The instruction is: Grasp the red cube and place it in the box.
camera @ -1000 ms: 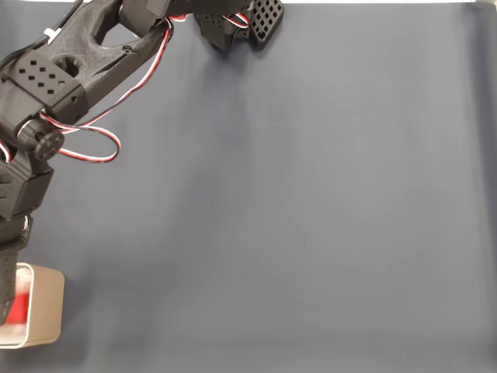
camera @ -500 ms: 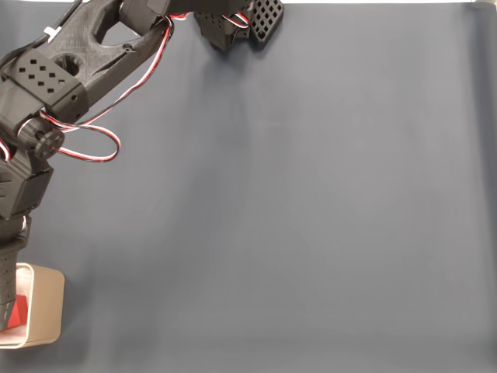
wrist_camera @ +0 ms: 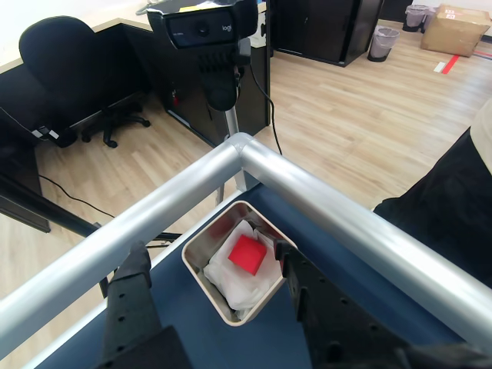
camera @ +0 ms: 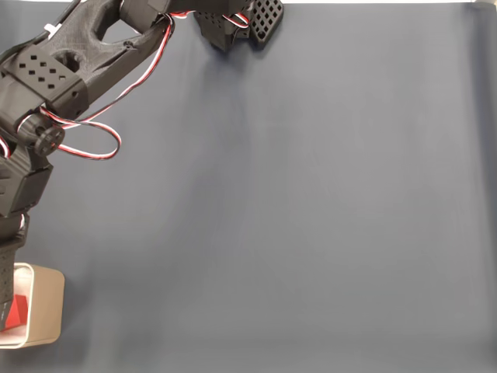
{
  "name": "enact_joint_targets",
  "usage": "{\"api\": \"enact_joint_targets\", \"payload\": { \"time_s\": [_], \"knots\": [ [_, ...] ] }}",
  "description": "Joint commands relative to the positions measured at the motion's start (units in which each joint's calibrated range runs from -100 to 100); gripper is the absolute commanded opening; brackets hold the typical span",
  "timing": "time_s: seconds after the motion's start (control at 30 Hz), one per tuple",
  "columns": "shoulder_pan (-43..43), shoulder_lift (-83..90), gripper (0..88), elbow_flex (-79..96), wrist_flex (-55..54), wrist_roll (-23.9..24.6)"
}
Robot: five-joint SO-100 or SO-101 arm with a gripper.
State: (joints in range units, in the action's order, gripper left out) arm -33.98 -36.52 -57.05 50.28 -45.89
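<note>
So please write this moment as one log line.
phase: release done | red cube: inside box, on white lining | gripper: open, above box

The red cube (wrist_camera: 247,254) is bright, plain red. The box (wrist_camera: 198,270) has tan outer sides, a white rim and a white interior. The table (camera: 311,217) surface is uniform dark blue-grey. The arm (camera: 54,85) is matte black, with red, white and black wiring. The rail (wrist_camera: 323,207) is silver-grey.
</note>
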Motion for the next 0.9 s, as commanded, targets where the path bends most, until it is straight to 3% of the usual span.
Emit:
{"api": "enact_joint_targets", "payload": {
  "time_s": [0.0, 0.3, 0.87],
  "knots": [
    [-0.6, 5.4, 31.6, -0.2, -1.3, 0.6],
    [-0.3, 6.5, 0.0, 0.8, -2.2, 1.3],
    [5.6, 24.8, 0.0, 19.6, -3.4, 2.6]
  ]
}}
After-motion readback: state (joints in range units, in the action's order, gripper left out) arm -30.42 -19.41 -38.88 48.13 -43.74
